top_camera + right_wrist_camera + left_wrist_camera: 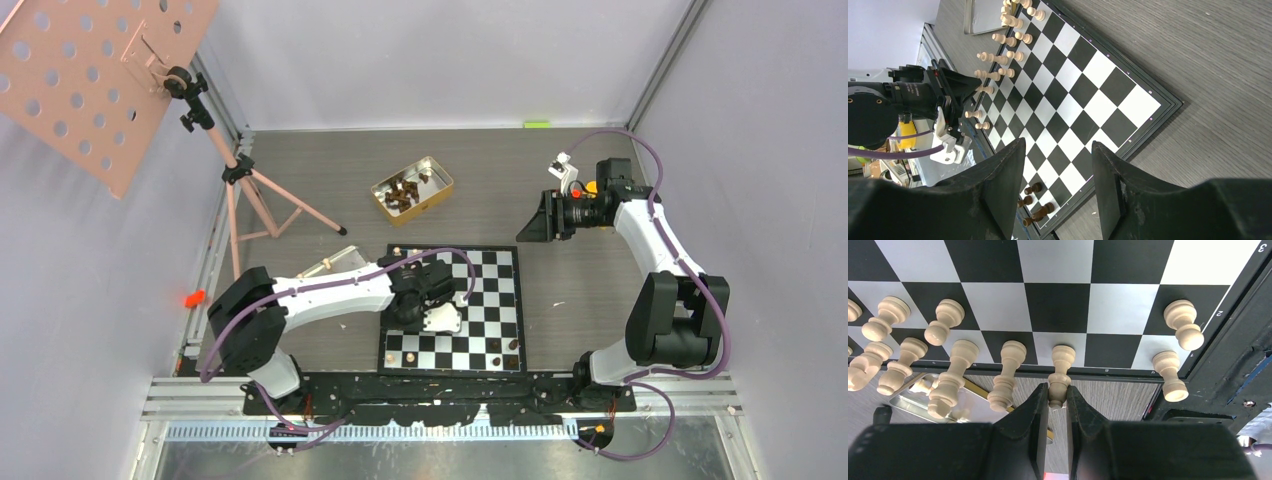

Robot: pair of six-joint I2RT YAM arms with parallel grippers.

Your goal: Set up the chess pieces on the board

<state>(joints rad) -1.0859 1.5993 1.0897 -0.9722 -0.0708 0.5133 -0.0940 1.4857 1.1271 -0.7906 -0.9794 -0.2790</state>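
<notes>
The board (490, 290) lies in the middle of the table. My left gripper (1058, 390) is shut on the head of a pale chess piece (1062, 365) that stands on the board's edge row, among several other pale pieces (950, 375). In the top view the left gripper (410, 310) hovers over the board's left side and hides most of those pieces. My right gripper (1057, 150) is open and empty; it is held above the table right of the board in the top view (530, 222). A few dark pieces (1037, 202) stand at one board corner (505, 347).
A gold tin (412, 188) with dark pieces sits behind the board. A metal tray (335, 262) lies left of the board, partly under my left arm. A tripod (245, 190) with a pink perforated panel (90, 70) stands at the back left.
</notes>
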